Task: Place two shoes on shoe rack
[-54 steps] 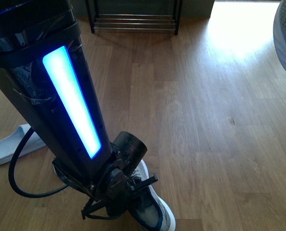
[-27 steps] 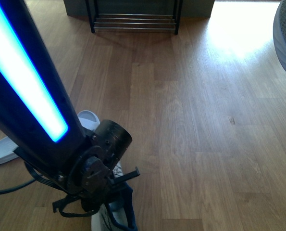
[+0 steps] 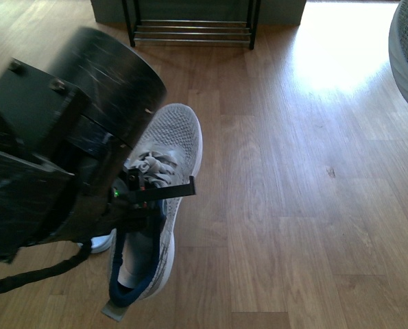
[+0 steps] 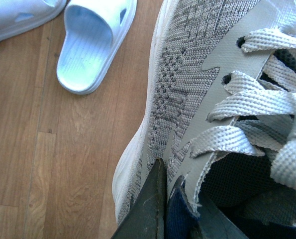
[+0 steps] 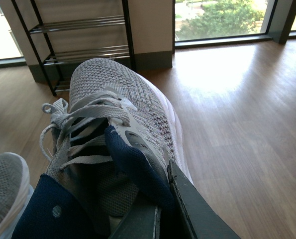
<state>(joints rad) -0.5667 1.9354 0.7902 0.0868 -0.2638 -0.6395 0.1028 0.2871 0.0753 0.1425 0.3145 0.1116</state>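
- Left gripper (image 4: 175,211) — clenched on the collar wall of a grey knit sneaker (image 3: 168,147), with the navy lining pinched between the fingers. In the front view the blurred left arm (image 3: 60,151) hides the jaws.
- That sneaker is held above the wood floor (image 3: 293,205), toe towards the shoe rack (image 3: 190,31) and well apart from it. Only the rack's lowest bars are in frame.
- Right gripper (image 5: 162,211) — clenched on the navy collar of a second grey sneaker (image 5: 128,99). This shoe appears only in part, at the top right edge of the front view.
- Pale blue slides (image 4: 93,45) lie on the floor beside the left-held sneaker, one cut off at the frame edge.
- No lettering is legible on either shoe. A pale dot on the navy lining is too small to read.
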